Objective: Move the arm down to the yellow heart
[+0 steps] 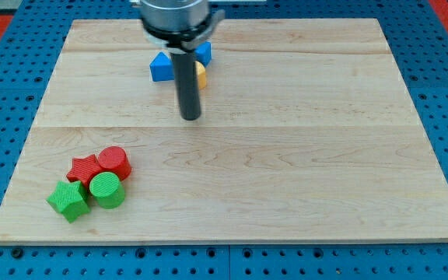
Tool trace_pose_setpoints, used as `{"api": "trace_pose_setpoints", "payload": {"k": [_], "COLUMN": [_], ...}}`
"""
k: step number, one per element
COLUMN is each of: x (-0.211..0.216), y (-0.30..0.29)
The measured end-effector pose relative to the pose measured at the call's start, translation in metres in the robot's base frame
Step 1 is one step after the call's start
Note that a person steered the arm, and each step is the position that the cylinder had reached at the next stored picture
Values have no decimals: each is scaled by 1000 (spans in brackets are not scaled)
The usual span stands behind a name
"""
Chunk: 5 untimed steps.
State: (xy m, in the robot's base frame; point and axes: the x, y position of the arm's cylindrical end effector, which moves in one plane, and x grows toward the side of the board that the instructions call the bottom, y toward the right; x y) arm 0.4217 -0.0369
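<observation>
My tip [190,117] has no jaws to open or shut and rests on bare wooden board [325,155], at six o'clock of the half-hidden yellow block [201,75], so reaching it means sliding toward twelve.

My tip [190,117] rests on the board [302,179], a little left of its centre. At its 12 o'clock the yellow block [201,75] sits just behind the rod, between two blue blocks, one [162,67] at 11, one [204,51] at 12. Well apart at 8 o'clock, four blocks cluster touching: red star [83,168], red cylinder [114,162], green cylinder [106,189], and green block [68,200] at the view's leftmost.
</observation>
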Motion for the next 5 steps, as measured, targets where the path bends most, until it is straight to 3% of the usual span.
{"api": "trace_pose_setpoints", "payload": {"k": [1,5], "x": [12,10], "y": [30,15]}}
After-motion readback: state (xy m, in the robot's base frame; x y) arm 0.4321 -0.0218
